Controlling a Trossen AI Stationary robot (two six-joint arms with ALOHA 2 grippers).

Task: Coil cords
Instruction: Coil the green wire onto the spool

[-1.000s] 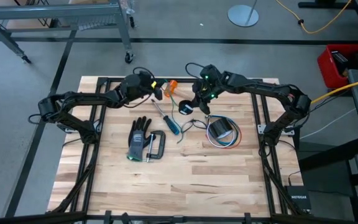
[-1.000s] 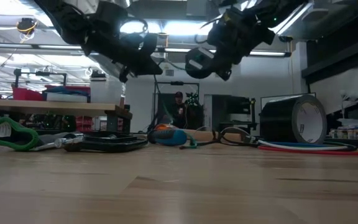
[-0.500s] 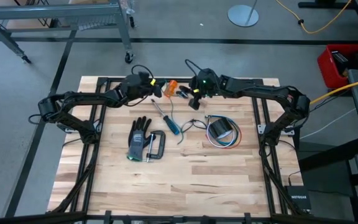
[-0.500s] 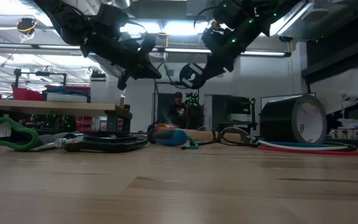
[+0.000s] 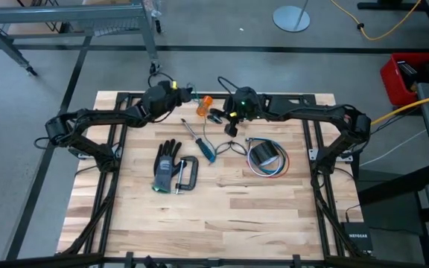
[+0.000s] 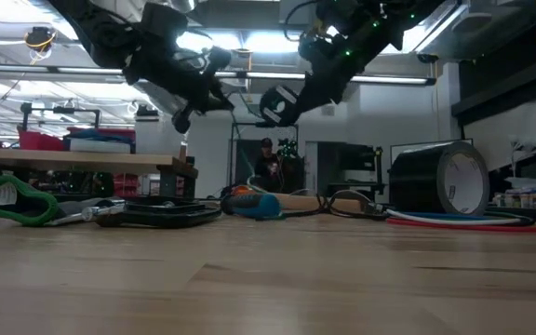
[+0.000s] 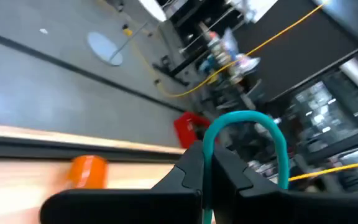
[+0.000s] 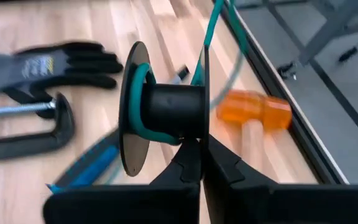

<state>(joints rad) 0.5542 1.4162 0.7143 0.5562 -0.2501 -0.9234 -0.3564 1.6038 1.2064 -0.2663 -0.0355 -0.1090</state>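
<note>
A teal-green cord [image 7: 247, 118] runs from my left gripper [image 5: 188, 95] to a black spool [image 8: 166, 109], where it is wound on the core [image 8: 143, 106]. My right gripper [image 5: 226, 119] is shut on that spool [image 6: 277, 104], high above the far middle of the table. My left gripper [image 7: 207, 168] is shut on the cord. On the table lie black-framed glasses and red, white and blue wires [image 5: 268, 171] around a tape roll [image 5: 265, 154]. My left gripper pinches the teal cord [image 7: 207, 155] between its two fingers [image 7: 188, 168], coming nearly level from the table's left. The cord arches in a loop beyond the fingertips, clear of the table. My right gripper pinches the rim of one spool flange [image 8: 202, 134] between its fingers [image 8: 188, 165], slanting down from the table's right. The spool is lifted clear, its axis across the fingers.
An orange-headed mallet [image 5: 205, 103] lies at the far edge between the grippers. A blue-handled screwdriver [image 5: 205, 147], a black glove [image 5: 166, 164] and a clamp [image 5: 187, 175] lie mid-table. The near half of the table holds nothing. A person stands far behind [image 6: 268, 167].
My right gripper has carried the spool toward the table's far left, closer to my left gripper, and has swung round with it. My left gripper has rolled about its own line while keeping its place. The teal end by the screwdriver is still on the table.
</note>
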